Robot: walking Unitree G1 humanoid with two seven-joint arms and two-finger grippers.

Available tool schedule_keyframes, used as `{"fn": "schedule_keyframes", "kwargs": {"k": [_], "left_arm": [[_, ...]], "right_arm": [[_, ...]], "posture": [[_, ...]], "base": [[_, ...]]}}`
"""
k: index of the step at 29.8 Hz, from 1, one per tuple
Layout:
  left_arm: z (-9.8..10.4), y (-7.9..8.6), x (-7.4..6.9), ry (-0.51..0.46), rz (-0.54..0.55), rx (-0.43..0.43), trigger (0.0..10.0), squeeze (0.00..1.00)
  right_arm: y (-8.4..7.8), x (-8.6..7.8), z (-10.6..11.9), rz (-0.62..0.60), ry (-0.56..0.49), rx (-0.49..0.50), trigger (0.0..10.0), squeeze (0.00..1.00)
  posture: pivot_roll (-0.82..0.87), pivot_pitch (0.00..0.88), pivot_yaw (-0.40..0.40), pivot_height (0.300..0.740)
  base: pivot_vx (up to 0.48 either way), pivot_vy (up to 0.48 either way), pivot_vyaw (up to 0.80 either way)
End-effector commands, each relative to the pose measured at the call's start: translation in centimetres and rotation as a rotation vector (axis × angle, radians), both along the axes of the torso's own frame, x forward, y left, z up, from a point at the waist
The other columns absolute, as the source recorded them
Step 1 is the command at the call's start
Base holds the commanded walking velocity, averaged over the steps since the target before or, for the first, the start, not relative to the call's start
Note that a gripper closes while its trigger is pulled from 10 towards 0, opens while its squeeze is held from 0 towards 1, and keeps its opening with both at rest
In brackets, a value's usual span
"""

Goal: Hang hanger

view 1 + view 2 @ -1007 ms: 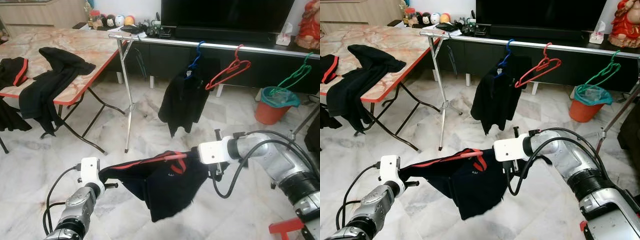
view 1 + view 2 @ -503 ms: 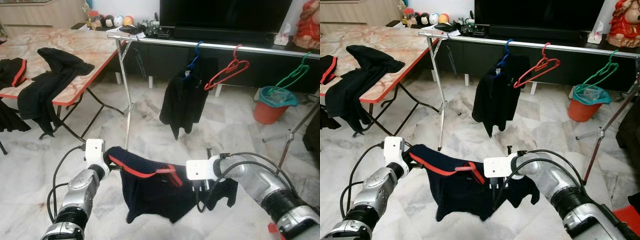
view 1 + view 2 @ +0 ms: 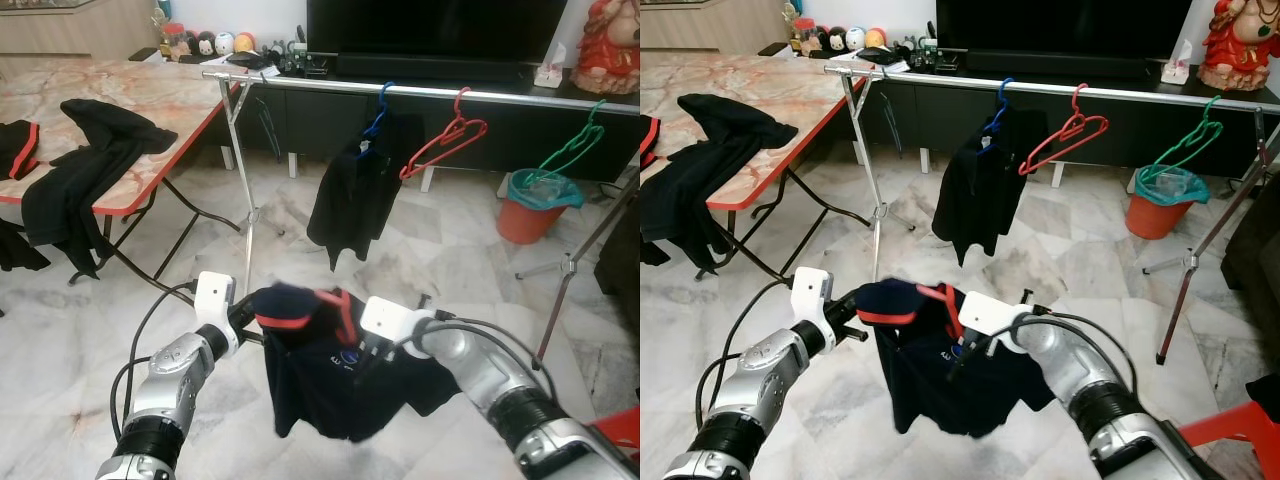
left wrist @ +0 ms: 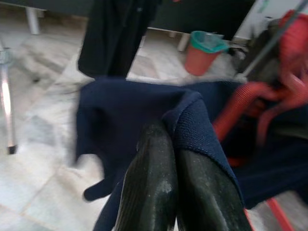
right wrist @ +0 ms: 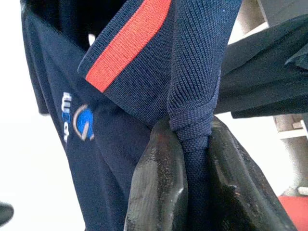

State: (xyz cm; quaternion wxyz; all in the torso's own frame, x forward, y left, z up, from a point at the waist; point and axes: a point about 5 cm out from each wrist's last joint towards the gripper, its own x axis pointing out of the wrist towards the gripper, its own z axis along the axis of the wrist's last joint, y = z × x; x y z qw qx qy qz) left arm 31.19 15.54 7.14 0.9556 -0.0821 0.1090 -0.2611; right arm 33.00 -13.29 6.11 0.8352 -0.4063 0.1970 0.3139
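A navy shirt point(image 3: 330, 385) with red trim hangs bunched between my two grippers, low in front of me. My left gripper point(image 3: 245, 322) is shut on one edge of its fabric point(image 4: 192, 120). My right gripper point(image 3: 365, 350) is shut on a folded navy edge point(image 5: 190, 120) beside a red stripe. A red hanger point(image 4: 245, 103) shows inside the shirt. Further ahead a silver rail point(image 3: 500, 95) carries a blue hanger point(image 3: 378, 112) with a black garment point(image 3: 350, 195), a bare red hanger point(image 3: 445, 140) and a bare green hanger point(image 3: 570, 150).
A folding table point(image 3: 150, 90) with black clothes point(image 3: 90, 165) stands on my left. The rail's left stand point(image 3: 245, 200) and right tripod leg point(image 3: 580, 260) rest on the marble floor. An orange bucket point(image 3: 530, 215) sits under the rail at the right.
My two grippers have come closer together, the left one higher and the right one lower. The shirt, stretched out flat a second ago, now bunches up and hangs down between them.
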Motion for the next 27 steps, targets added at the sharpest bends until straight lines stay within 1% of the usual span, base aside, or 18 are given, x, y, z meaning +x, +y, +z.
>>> {"fn": "schedule_keyframes", "kwargs": {"k": [1,4,5,8,11,12,14,16,17,21,23,24,26,27], "left_arm": [[0.5,0.0,0.0,-0.012,-0.025,0.001,10.0,0.0],[1.4,-0.5,-0.2,-0.029,-0.077,-0.041,10.0,0.0],[1.4,-0.5,-0.2,-0.029,-0.077,-0.041,10.0,0.0],[2.2,-1.2,-0.4,-0.044,-0.156,-0.048,10.0,0.0],[2.0,-1.6,-0.8,-0.029,-0.226,-0.005,10.0,0.0],[1.7,-1.8,-1.1,-0.017,-0.256,0.013,10.0,0.0],[1.1,-2.1,-1.6,0.015,-0.293,0.048,10.0,0.0],[0.2,-2.1,-2.2,0.062,-0.316,0.077,10.0,0.0],[0.2,-2.1,-2.2,0.062,-0.316,0.077,10.0,0.0],[-0.7,-2.0,-2.7,0.086,-0.318,0.12,10.0,0.0],[-0.7,-2.0,-2.7,0.08,-0.32,0.136,10.0,0.0],[-0.8,-2.0,-2.7,0.077,-0.329,0.162,10.0,0.0],[-0.7,-2.1,-2.7,0.075,-0.328,0.164,10.0,0.0],[-0.6,-2.1,-2.6,0.075,-0.323,0.159,10.0,0.92]], "right_arm": [[0.1,0.8,1.1,-0.036,-0.041,0.034,0.0,0.0],[1.5,0.6,0.2,-0.042,-0.032,0.035,0.0,0.0],[1.5,0.6,0.2,-0.042,-0.032,0.035,0.0,0.0],[1.7,0.8,-0.1,-0.083,-0.049,0.032,0.0,0.0],[1.7,1.1,0.2,-0.127,-0.074,0.075,0.0,0.0],[1.8,1.3,0.4,-0.143,-0.084,0.102,0.0,0.0],[1.9,1.7,1.0,-0.195,-0.105,0.191,0.0,0.0],[1.9,2.2,1.8,-0.233,-0.146,0.26,0.0,0.0],[1.9,2.2,1.8,-0.233,-0.146,0.26,0.0,0.0],[2.5,2.7,3.0,-0.245,-0.178,0.366,0.0,0.0],[2.6,2.8,3.2,-0.23,-0.194,0.356,0.0,0.0],[2.7,3.0,3.4,-0.216,-0.214,0.348,0.0,0.0],[2.6,3.1,3.6,-0.22,-0.22,0.358,0.0,0.0],[2.5,3.2,3.8,-0.221,-0.221,0.371,0.0,0.0]], "posture": [[0.04,0.0,0.018,0.74],[0.05,0.0,0.018,0.74],[0.05,0.0,0.018,0.74],[0.05,0.0,0.021,0.74],[0.05,0.0,0.025,0.74],[0.05,0.0,0.025,0.74],[0.05,0.0,0.025,0.74],[0.05,0.0,0.025,0.74],[0.05,0.0,0.025,0.74],[0.06,0.0,0.017,0.74],[0.06,0.0,0.014,0.74],[0.06,0.0,0.013,0.74],[0.06,0.0,0.012,0.74],[0.06,0.0,0.012,0.74]], "base": [[0.0,0.0,0.0],[0.0,0.0,0.0],[0.0,0.0,0.0],[0.0,0.0,0.0],[0.0,0.0,0.0],[0.0,0.0,0.0],[0.0,0.0,0.0],[0.0,0.0,0.0],[0.0,0.0,0.0],[0.0,0.0,0.0],[0.0,0.0,0.0],[0.0,0.0,0.0],[0.0,0.0,0.0],[0.0,0.0,0.0]]}}
